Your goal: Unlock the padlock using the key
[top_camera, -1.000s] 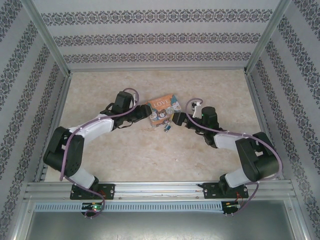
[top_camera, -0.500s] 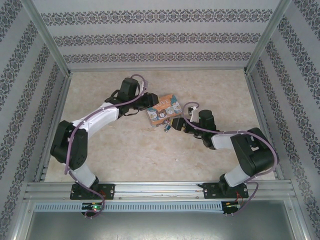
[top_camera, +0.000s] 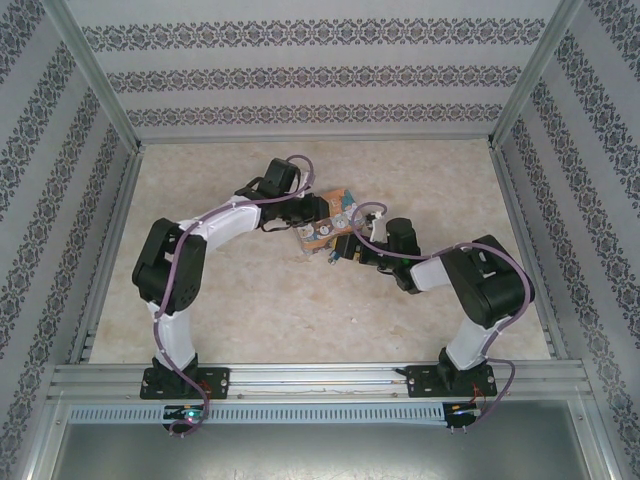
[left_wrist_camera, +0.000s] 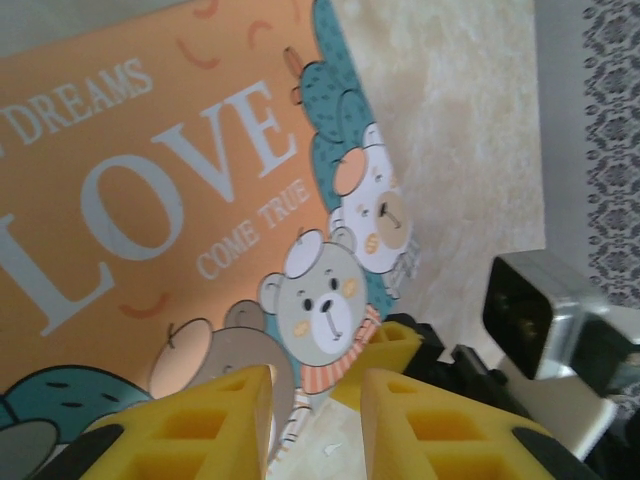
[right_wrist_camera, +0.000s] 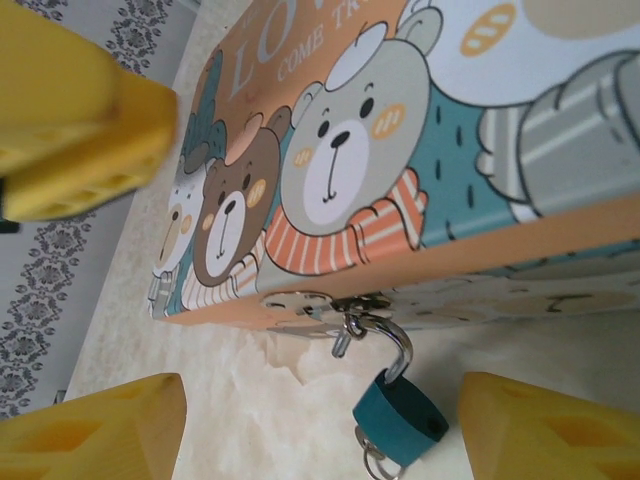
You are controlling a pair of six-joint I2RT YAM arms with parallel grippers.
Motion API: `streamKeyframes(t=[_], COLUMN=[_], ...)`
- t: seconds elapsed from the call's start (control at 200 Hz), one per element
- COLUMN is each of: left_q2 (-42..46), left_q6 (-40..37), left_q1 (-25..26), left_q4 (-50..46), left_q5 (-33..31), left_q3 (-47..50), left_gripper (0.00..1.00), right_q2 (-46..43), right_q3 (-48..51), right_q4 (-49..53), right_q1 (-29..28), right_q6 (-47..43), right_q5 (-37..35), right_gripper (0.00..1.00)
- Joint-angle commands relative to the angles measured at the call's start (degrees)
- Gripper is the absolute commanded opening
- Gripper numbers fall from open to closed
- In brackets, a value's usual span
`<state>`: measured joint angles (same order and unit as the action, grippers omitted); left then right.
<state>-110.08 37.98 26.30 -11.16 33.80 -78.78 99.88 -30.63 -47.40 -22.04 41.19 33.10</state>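
Note:
The teal padlock [right_wrist_camera: 400, 420] hangs by its silvery shackle [right_wrist_camera: 397, 345] from the hasp [right_wrist_camera: 310, 302] on the front of the LOVE tin [right_wrist_camera: 400, 150]. The shackle's short end sticks out free of the body. A small metal ring [right_wrist_camera: 375, 466] shows under the body; I cannot make out the key's blade. My right gripper [right_wrist_camera: 320, 440] is open, low on the table, its fingers on either side of the padlock without touching it. My left gripper [left_wrist_camera: 315, 400] is open above the tin's [left_wrist_camera: 150, 200] bear corner. From above, both grippers [top_camera: 318, 212] [top_camera: 342, 250] meet at the tin [top_camera: 330, 228].
The tin lies flat on the pale marbled table [top_camera: 250, 290] near its middle. The right arm's wrist camera [left_wrist_camera: 540, 300] and one yellow fingertip [left_wrist_camera: 388, 350] sit just past the tin's corner, close to my left fingers. Patterned walls [top_camera: 320, 70] enclose the table.
The left arm has swung right and forward until its gripper is over the tin. The right gripper has slid left up to the padlock. The tin has not turned.

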Motion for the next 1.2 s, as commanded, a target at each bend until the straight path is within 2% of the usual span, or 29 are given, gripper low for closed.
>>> streamKeyframes(t=[0.0, 0.635, 1.194], left_q2=[-0.99, -2.42, -2.33], left_q6=[-2.37, -0.72, 0.08], left_q1=[0.54, 0.64, 0.72], left_q4=[-2.89, -0.89, -0.18], left_q5=[-1.10, -0.13, 0.06], left_q3=[-1.50, 2.02, 2.58], left_gripper=[0.29, 0.27, 0.26], right_q2=[1.54, 8.46, 9.80], right_q3=[-1.49, -1.89, -0.75], right_q4=[-3.64, -13.42, -16.76], right_q1=[-0.98, -1.34, -0.55], right_q6=[0.78, 4.07, 5.02], right_q5=[1.26, 4.59, 6.75], right_gripper=[0.71, 0.67, 0.45])
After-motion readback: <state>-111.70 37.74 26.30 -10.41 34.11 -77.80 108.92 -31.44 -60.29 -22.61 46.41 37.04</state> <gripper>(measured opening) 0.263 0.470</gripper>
